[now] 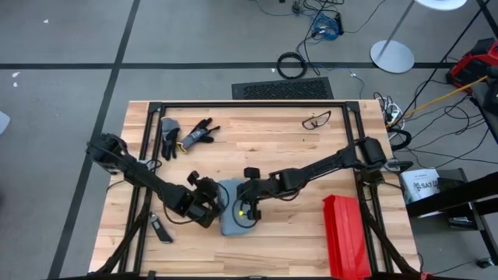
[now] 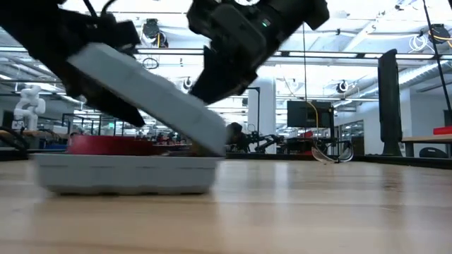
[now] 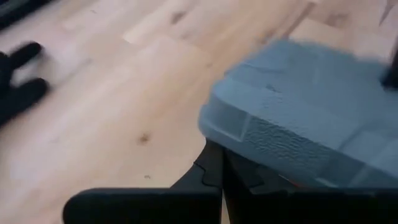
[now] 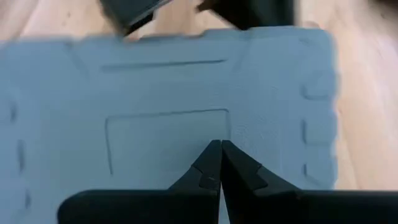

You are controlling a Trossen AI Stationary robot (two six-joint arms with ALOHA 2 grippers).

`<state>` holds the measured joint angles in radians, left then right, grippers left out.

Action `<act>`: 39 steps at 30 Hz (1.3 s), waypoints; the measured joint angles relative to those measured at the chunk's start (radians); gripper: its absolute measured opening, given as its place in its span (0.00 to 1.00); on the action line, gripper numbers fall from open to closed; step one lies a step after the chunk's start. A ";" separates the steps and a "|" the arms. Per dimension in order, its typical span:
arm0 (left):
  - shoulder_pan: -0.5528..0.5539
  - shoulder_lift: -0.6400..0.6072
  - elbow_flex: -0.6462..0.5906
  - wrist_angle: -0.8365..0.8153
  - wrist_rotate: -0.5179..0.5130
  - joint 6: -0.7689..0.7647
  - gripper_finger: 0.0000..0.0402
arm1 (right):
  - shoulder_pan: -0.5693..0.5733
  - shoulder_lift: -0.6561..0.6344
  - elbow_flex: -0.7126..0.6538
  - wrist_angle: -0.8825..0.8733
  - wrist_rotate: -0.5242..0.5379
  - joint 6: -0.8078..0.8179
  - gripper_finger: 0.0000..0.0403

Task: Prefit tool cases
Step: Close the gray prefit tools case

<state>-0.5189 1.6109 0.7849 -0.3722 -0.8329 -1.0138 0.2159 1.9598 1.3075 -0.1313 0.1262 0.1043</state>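
Near the front middle of the pale wooden plank desk [image 1: 272, 148] lies the flat blue-grey plastic tool case [image 1: 232, 218], rectangular with rounded corners, its lid tilted up at a slant above the tray. Left tool [image 1: 208, 204] sits at the lid's edge, fingers clenched together; right tool [image 1: 247, 208] presses its clenched tips on the lid's finely textured, groove-moulded top. A long red ribbed box [image 1: 345, 233] lies well apart.
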 joint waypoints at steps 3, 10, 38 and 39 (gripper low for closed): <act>-0.008 -0.060 0.013 -0.102 -0.022 -0.041 0.00 | 0.009 0.023 0.050 -0.034 0.005 -0.015 0.00; -0.056 -0.219 0.072 -0.247 -0.093 -0.027 0.00 | 0.010 0.028 0.068 -0.048 -0.002 -0.030 0.00; -0.081 -0.286 0.110 -0.226 -0.215 0.080 0.00 | 0.009 0.192 0.075 0.316 -0.159 -0.013 0.00; -0.083 -0.286 0.110 -0.227 -0.215 0.080 0.00 | 0.007 0.200 0.077 0.312 -0.161 -0.009 0.00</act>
<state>-0.6016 1.3247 0.8951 -0.5991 -1.0477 -0.9337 0.2225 2.1598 1.3841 0.1803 -0.0344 0.0953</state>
